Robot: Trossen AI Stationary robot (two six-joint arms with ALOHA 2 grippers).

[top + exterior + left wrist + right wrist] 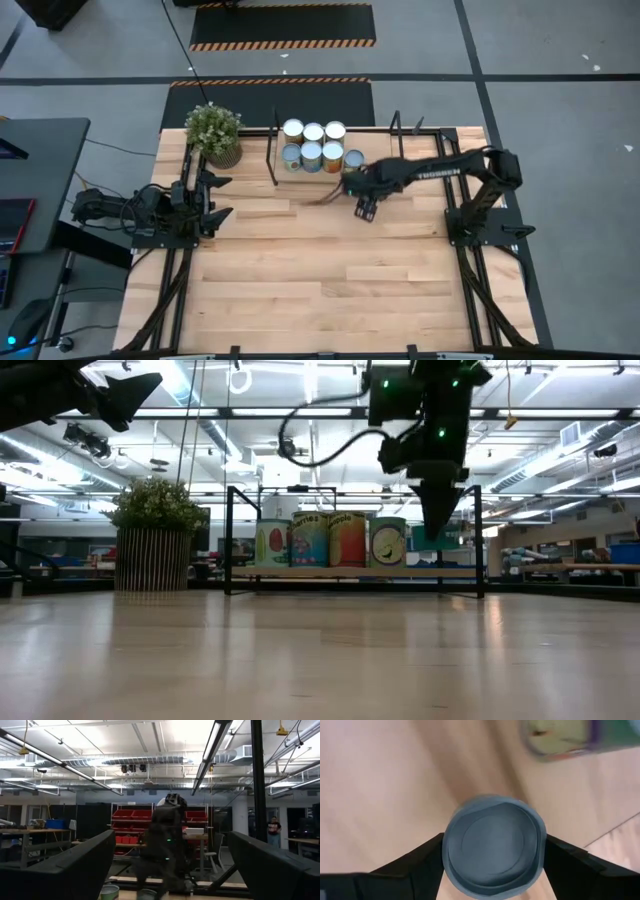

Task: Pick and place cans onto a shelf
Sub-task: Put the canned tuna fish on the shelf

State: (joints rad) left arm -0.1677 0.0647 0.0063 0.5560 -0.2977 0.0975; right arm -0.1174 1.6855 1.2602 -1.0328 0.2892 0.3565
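Several cans [313, 143] stand upright in two rows on the left part of the wood-plank shelf [375, 135] at the table's far edge; in the low view they stand in a row [330, 540] on the plank [350, 572]. My right gripper [350, 185] is just in front of the shelf, shut on one more can with a blue-grey round top [492, 845]. In the low view this can shows as a teal shape [452, 538] behind the fingers. My left gripper [215, 197] waits open and empty at the table's left side. My right gripper pinches the can between its two fingers, one finger [420, 862] on each opposite side of the round wall [451, 870] just below the top rim. The fingers come from above, pointing down. The can hangs upright, lifted clear of the wood below.
A potted green plant [215, 133] stands at the table's far left, beside the shelf's thin black upright rods [230, 540]. Another can with a green and purple label [570, 737] shows near the held one in the right wrist view. The shelf's right part is bare plank.
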